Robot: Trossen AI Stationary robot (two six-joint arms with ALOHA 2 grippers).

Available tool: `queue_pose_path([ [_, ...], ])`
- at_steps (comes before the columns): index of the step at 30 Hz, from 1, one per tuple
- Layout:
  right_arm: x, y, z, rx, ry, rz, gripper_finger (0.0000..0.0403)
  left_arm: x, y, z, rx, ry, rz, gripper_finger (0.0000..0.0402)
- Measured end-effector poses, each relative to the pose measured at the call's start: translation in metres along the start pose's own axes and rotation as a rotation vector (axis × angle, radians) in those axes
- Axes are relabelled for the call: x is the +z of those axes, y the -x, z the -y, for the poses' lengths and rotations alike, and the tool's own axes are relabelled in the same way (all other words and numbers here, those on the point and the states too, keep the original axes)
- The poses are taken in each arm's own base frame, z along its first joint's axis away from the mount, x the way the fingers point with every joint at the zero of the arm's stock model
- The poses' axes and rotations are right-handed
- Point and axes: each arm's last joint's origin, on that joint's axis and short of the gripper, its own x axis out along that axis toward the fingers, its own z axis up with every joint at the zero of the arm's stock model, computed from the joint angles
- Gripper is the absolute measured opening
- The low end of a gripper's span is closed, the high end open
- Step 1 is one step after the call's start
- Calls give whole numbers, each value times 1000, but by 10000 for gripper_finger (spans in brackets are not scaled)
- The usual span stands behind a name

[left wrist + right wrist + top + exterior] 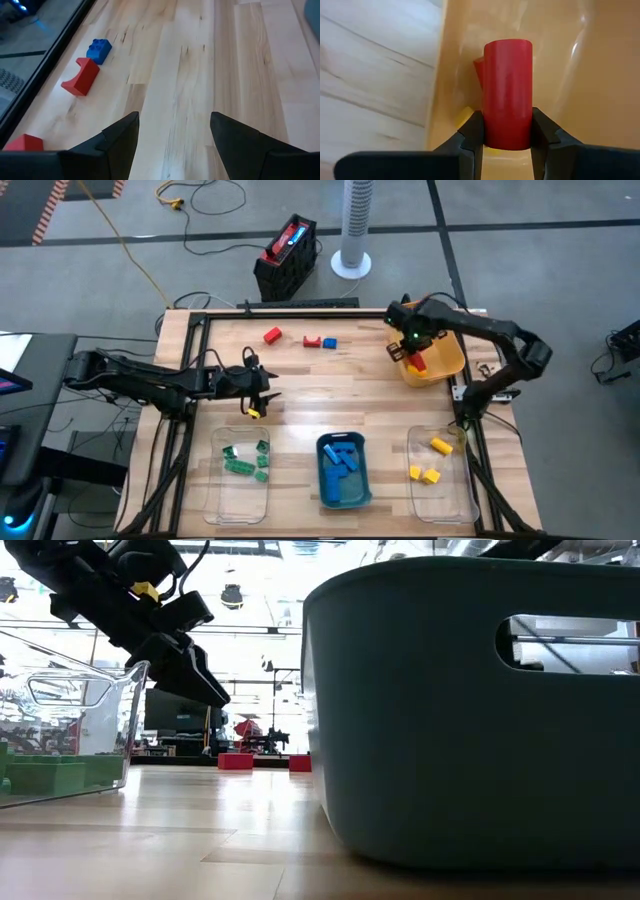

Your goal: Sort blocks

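Note:
My right gripper (412, 352) hangs over the yellow bin (448, 358) at the table's far right, shut on a red round block (507, 95). Another red piece (478, 67) shows just behind that block, inside the bin. My left gripper (172, 130) stands open above bare wood at the table's left, nothing between its fingers. On the table near the far edge lie a red block (272, 335), a red arch block (81, 77) and a blue block (99, 50). My right gripper pinches the red round block between its two fingers, one on each side of its lower part (507, 132). The fingers point steeply down from above. The block is lifted clear, over the inside of the yellow bin.
Along the near edge stand a clear bin (222, 480) with green blocks (240, 467), a teal bin (322, 480) with blue blocks (342, 460), and a clear bin (462, 480) with yellow blocks (440, 445). The middle of the table is bare wood.

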Motion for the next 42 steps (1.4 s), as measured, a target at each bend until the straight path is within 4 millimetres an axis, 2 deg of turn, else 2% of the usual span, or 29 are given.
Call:
queue_pose_path([
  [3,10,-17,5,-9,5,-68,107,0,0,0,0,-4,-2,240],
  [9,21,-41,5,-8,32,-150,145,-2,0,0,-4,-11,-23,240],
  [16,22,-45,3,-10,49,-159,190,-3,0,1,-6,-20,-35,240],
  [21,20,-29,5,1,56,-128,203,-4,0,1,-6,-22,-35,240],
  [26,24,13,-1,43,32,36,202,-4,0,1,-6,-22,-35,240],
  [29,26,39,-16,16,72,160,198,-3,0,0,-5,-19,-31,240],
  [33,30,61,-56,50,202,320,196,-2,0,0,-2,-11,-17,240],
  [38,40,77,-107,140,405,519,196,-1,0,0,-2,-9,-15,240],
  [40,48,80,-121,215,455,587,195,-1,0,0,-2,-7,-15,240],
  [42,58,75,-131,311,501,613,194,-2,0,0,-3,-8,-16,240],
])
